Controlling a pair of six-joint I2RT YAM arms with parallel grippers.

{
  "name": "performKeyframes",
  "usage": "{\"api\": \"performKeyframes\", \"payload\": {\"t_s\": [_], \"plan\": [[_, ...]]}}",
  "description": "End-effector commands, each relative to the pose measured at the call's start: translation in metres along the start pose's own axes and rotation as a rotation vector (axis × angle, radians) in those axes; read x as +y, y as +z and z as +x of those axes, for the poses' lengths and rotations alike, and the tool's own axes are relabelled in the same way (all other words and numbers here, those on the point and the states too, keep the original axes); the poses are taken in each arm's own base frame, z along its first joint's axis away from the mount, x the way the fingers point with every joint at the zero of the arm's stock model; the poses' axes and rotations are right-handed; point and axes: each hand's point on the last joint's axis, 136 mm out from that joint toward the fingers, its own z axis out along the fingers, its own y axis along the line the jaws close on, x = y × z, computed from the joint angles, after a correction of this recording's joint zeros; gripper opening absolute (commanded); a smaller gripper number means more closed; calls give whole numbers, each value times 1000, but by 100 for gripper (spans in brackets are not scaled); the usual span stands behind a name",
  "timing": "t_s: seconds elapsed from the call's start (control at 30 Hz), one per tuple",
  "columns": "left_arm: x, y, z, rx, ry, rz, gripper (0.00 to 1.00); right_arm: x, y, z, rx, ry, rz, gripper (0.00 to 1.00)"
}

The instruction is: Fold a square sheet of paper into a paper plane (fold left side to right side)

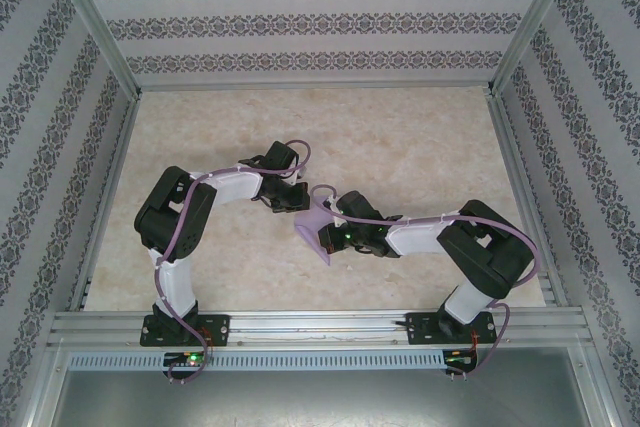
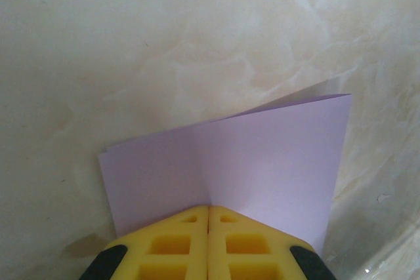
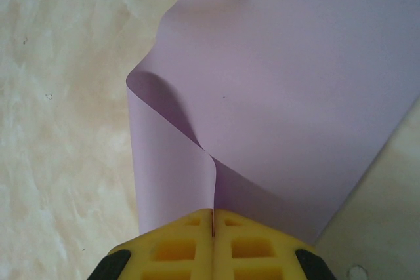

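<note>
The sheet of paper (image 1: 314, 233) sat loosely doubled near the table's (image 1: 420, 147) centre. The left gripper (image 2: 209, 213) pinched it from 11 o'clock and the right gripper (image 3: 213, 216) from 3 o'clock, both clamped shut. Edges should probably align squarely before creasing.

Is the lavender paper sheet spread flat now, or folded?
Partly folded, not pressed flat: the lavender sheet curls over itself in a loose bend, and the left claw and right claw are each shut on it.
</note>
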Motion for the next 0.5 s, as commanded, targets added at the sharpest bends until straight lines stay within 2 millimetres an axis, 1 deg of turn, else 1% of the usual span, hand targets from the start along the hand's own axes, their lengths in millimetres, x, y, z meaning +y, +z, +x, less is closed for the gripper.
{"api": "performKeyframes", "payload": {"t_s": [0.0,0.3,0.47], "plan": [[40,12,30,75,-41,-155,6,-4,4,-3,6,1,14,0],[41,12,30,76,-43,-159,6,-7,4,-3,8,-1,30,0],[43,11,29,69,-40,-168,6,6,-1,-4,16,-12,-26,0]]}}
